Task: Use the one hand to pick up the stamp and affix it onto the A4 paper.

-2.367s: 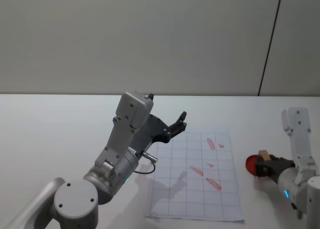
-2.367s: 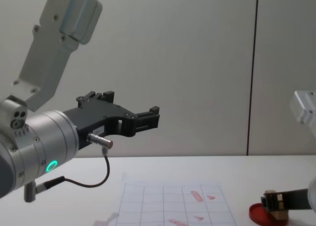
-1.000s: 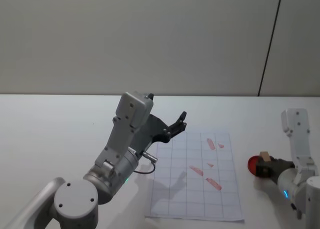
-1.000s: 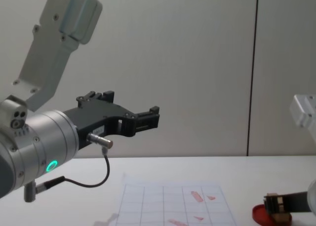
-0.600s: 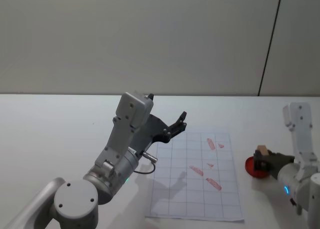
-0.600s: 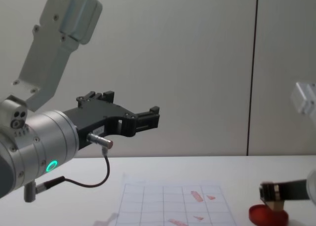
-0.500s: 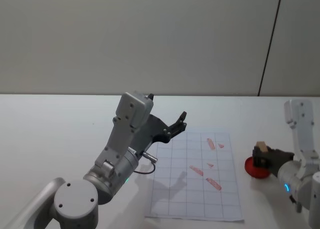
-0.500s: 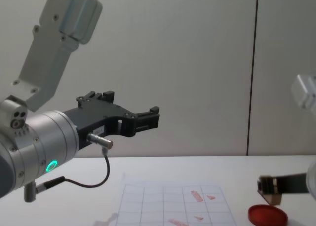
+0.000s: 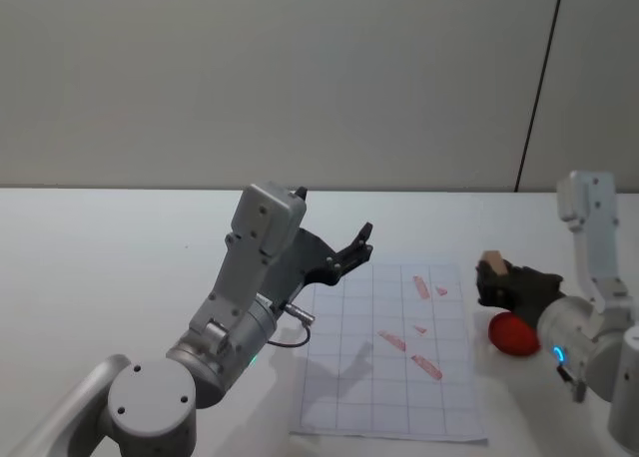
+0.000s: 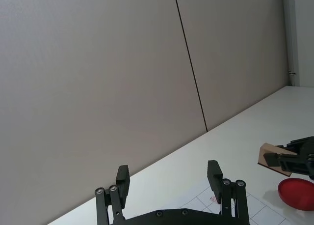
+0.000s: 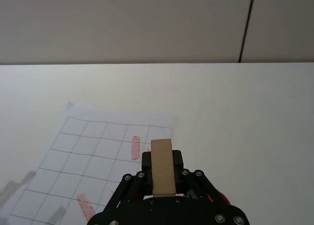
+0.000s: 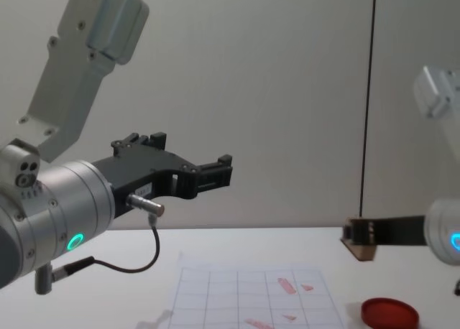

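right wrist view, right jaws clamped on stamp (image 11: 162,166), chest view, stamp higher than red dish (image 12: 389,313), left jaws apart

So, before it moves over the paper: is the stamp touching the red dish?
Apart. The chest view shows the stamp, held by the right gripper, in the air with a plain gap above the red dish.
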Motion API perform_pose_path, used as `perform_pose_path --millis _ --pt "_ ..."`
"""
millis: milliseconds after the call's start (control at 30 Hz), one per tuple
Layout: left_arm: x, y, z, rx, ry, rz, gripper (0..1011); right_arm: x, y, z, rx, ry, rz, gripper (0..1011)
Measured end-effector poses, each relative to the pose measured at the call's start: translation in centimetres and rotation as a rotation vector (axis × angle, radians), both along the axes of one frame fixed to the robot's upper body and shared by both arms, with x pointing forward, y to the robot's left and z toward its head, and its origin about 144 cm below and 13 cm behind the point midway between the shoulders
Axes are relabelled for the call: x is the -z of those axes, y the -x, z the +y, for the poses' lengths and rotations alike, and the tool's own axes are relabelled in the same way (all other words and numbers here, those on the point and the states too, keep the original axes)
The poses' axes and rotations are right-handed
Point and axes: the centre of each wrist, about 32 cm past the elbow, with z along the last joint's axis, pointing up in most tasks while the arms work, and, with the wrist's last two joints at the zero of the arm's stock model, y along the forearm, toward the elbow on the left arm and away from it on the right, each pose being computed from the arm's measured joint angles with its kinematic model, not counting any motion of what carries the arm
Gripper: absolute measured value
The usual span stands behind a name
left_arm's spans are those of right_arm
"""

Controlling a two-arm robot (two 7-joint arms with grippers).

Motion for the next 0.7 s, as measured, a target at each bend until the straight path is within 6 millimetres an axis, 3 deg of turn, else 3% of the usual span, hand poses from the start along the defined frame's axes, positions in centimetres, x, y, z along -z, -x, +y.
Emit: perform_pose_path --millis 433,700 --pt "0.0 0.0 0.0 0.000 0.000 0.000 1002 -0.3 -1.5 2.6 -0.128 -0.003 -0.015 220" --pt "0.0 0.0 0.0 0.000 0.000 0.000 1002 -0.8 -2.3 3.1 -0.194 0.045 -0.047 220"
